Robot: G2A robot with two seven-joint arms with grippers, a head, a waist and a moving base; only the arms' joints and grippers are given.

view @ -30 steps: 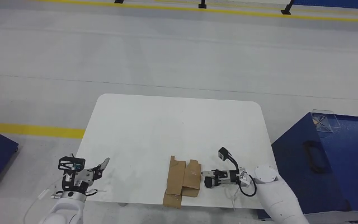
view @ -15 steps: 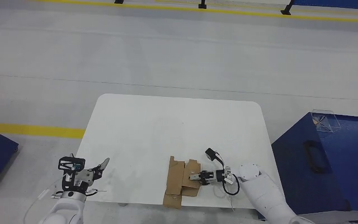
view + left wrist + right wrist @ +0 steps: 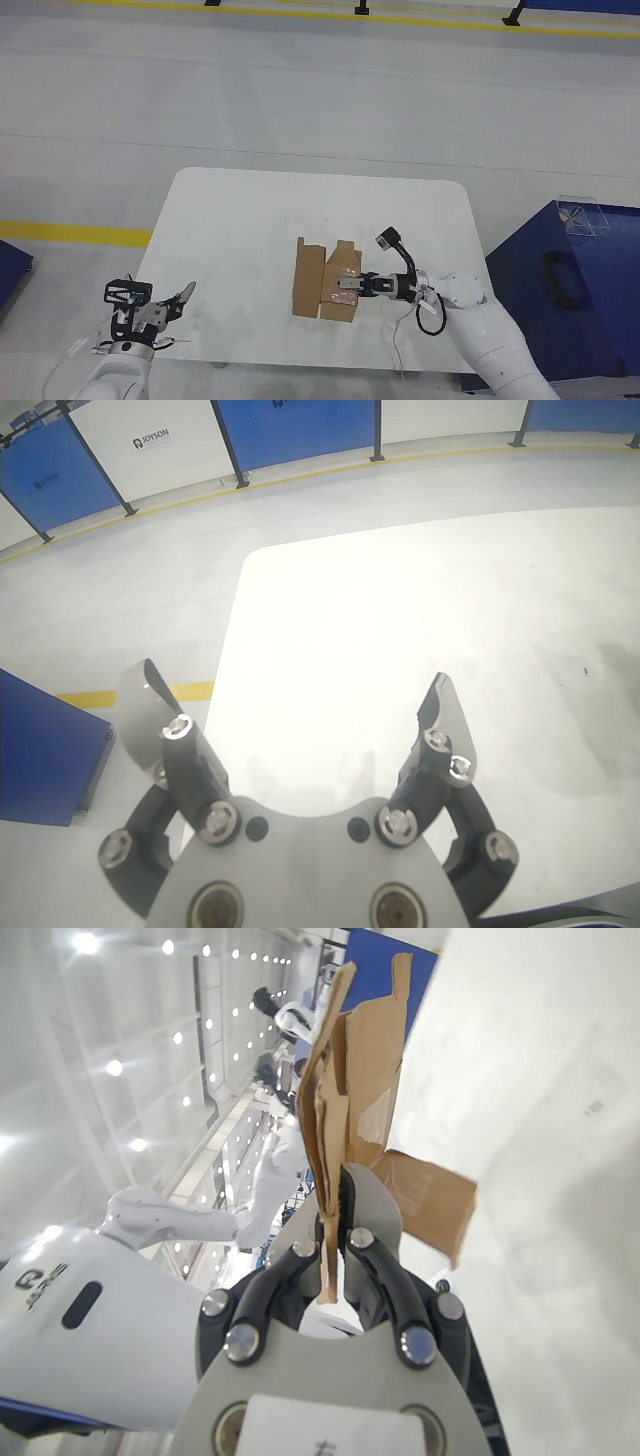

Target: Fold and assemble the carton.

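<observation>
A flattened brown carton (image 3: 322, 280) hangs over the middle of the white table (image 3: 250, 220), its flaps loose. My right gripper (image 3: 350, 283) is shut on the carton's right edge. In the right wrist view the carton (image 3: 350, 1078) stands edge-on, pinched between the two fingers of the right gripper (image 3: 332, 1208), with one flap (image 3: 430, 1203) hanging to the side. My left gripper (image 3: 168, 305) sits at the table's near left corner, far from the carton. In the left wrist view the left gripper (image 3: 295, 690) stands open with nothing between its fingers.
A blue cabinet (image 3: 575, 300) with a clear plastic holder (image 3: 582, 214) stands right of the table. Another blue box (image 3: 45, 760) sits on the floor off the table's left edge. Yellow lines (image 3: 75, 234) mark the grey floor.
The right gripper closed on the carton at the table's near edge, then carried it up and toward the table's middle. The left arm has stayed still.
</observation>
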